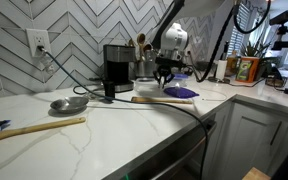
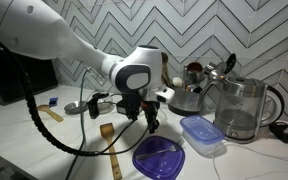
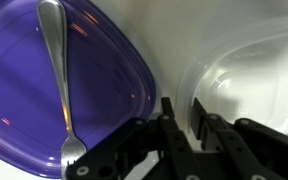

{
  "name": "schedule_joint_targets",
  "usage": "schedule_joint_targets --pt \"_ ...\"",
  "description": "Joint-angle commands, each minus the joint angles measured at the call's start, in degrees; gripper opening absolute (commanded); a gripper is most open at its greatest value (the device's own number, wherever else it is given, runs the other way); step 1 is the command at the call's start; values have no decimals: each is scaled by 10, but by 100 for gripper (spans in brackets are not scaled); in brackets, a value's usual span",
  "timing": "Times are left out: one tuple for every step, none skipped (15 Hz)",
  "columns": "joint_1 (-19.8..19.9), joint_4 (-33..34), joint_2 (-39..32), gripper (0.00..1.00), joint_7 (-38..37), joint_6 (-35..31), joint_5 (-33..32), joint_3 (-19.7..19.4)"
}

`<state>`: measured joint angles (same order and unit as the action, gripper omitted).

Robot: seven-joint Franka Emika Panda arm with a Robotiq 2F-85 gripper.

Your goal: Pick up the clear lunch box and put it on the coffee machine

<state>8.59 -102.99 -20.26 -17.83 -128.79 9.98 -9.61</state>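
Note:
The clear lunch box [image 3: 246,75] lies on the white counter, to the right of my fingers in the wrist view. In that view it looks colourless [image 2: 202,135]. My gripper [image 3: 184,112] hangs just above the counter [image 2: 150,124], at the rim of the box, beside a purple square lid [image 3: 44,90]. A fork [image 3: 59,70] lies on the lid. The fingers are close together with the box's rim between them. The black coffee machine [image 1: 117,62] stands at the back wall, left of my gripper [image 1: 164,73].
A steel utensil crock [image 1: 142,60] stands behind the gripper, with a glass kettle [image 2: 239,110] beside it. A wooden spatula [image 1: 162,100], a small frying pan [image 1: 69,103], a long wooden spoon [image 1: 34,128] and a black cable lie on the counter.

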Motion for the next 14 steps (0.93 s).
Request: schedule_joint_targets --pt "-4 8 -10 14 -18 -1 -12 -4" --pt "-3 8 -10 5 -18 -1 -11 -4" --pt "-3 8 -9 0 -17 1 -10 -4" --pt "-2 8 -6 0 -16 5 -7 -3" --pt "-2 5 -1 2 -15 9 -6 -3" --pt "-1 2 6 1 -14 13 -4 -2" --pt "-1 -3 16 1 -14 14 -3 -2" --pt "-2 -10 26 1 -15 13 -7 -4" --pt "-3 -16 38 1 -17 16 -8 -5" --pt "-4 -24 51 1 -19 20 -12 -6" --pt "-5 -33 66 1 -22 26 -15 -8" --pt "-5 -42 80 1 -25 34 -18 -9" --pt "-6 -53 94 1 -31 41 -24 -11" --pt "-6 -66 113 1 -38 53 -32 -13"
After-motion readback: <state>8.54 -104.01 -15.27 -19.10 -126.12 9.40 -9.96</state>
